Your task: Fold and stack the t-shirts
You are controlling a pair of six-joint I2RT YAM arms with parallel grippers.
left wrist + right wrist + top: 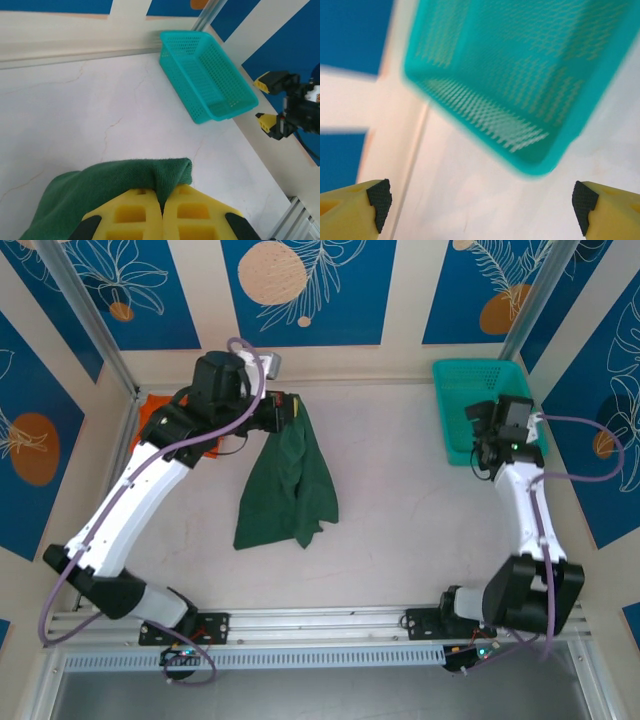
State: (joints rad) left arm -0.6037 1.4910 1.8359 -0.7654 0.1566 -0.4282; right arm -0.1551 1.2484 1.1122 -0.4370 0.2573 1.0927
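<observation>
No word, label, brand or number can be read anywhere — the wall panels (pixel 300 290) carry only leaf-and-circle patterns.

White-and-black arms (pixel 150 480) carry purple cables (pixel 590 422), yellow end effectors (pixel 161 200) (pixel 482 200).

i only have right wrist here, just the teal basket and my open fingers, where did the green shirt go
Observer: The left gripper is shut on one edge of the green t-shirt, left of centre on the table.
Operator: ok and the orange one
Observer: The orange t-shirt lies in the far left corner, partly under the left arm.
</observation>
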